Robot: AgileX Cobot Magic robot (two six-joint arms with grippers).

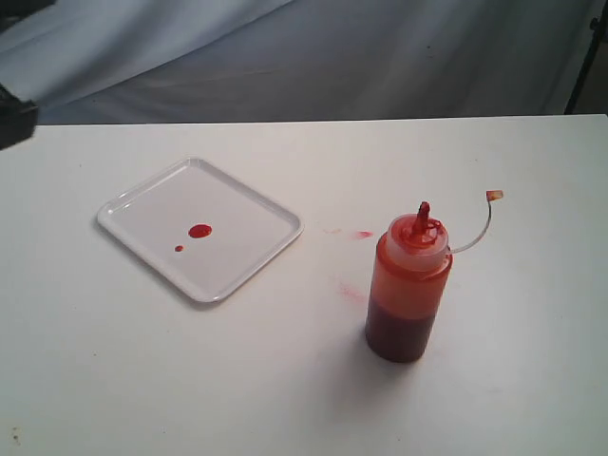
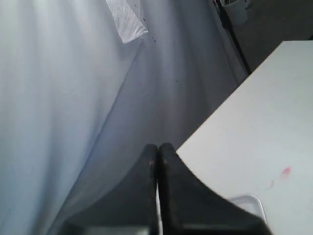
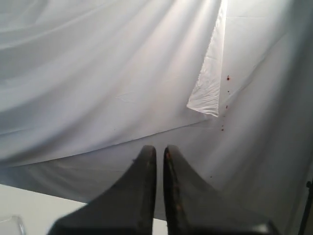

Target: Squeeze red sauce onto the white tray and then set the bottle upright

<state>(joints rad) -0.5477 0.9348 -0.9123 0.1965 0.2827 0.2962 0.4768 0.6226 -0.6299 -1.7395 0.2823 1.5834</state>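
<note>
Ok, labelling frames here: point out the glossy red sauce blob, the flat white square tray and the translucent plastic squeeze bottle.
Glossy red sauce blob [image 1: 199, 231]: exterior view, blob's centre.
Flat white square tray [image 1: 239, 249]: exterior view, bare inner floor.
Translucent plastic squeeze bottle [image 1: 408, 293]: exterior view, mid body.

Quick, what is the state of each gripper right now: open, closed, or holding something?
Left gripper: closed, holding nothing.
Right gripper: closed, jaws almost touching, holding nothing.
</note>
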